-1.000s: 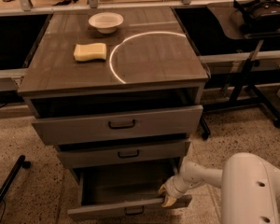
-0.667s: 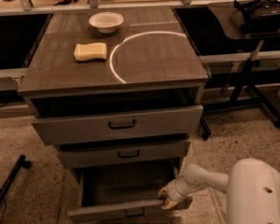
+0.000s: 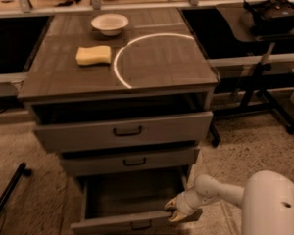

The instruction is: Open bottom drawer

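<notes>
The grey cabinet (image 3: 206, 84) has three drawers. The bottom drawer (image 3: 112, 223) is pulled well out, and its empty dark inside shows. Its small dark bar handle (image 3: 140, 225) sits at the lower edge of the view. My gripper (image 3: 173, 211) is at the right end of the bottom drawer's front, at its top edge, touching or very close to it. My white forearm (image 3: 220, 192) reaches in from the lower right. The top drawer (image 3: 122, 131) stands partly out. The middle drawer (image 3: 132, 160) is out a little.
On the cabinet top lie a yellow sponge (image 3: 93, 55) and a white bowl (image 3: 110, 23), with a bright arc of light beside them. A black stand with a dark bag (image 3: 273, 13) is at the right. A dark leg (image 3: 10, 192) crosses the floor at lower left.
My gripper and forearm have moved a little outward with the bottom drawer's front. The drawer front sits slightly further out.
</notes>
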`<state>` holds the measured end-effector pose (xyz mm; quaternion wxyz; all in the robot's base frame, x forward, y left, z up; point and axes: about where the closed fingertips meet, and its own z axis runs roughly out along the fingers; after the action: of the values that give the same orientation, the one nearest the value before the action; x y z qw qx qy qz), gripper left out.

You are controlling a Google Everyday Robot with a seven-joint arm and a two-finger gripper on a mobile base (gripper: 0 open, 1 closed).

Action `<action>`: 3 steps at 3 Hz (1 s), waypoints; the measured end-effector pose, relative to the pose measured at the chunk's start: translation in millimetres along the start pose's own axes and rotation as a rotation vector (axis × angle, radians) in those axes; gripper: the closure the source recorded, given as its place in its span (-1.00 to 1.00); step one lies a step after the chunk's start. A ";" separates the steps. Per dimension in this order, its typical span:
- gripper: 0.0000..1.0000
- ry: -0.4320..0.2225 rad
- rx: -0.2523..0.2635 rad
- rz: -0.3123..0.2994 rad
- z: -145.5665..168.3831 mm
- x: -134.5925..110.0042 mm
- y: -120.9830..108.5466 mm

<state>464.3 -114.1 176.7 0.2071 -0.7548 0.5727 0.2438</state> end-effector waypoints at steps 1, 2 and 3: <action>1.00 -0.007 -0.003 0.002 -0.4 1.3 1.4; 0.62 -0.007 -0.003 0.002 -0.4 1.3 1.4; 0.16 -0.007 -0.003 0.002 -0.4 1.3 1.4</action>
<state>463.3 -115.7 176.1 0.2077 -0.7538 0.5722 0.2475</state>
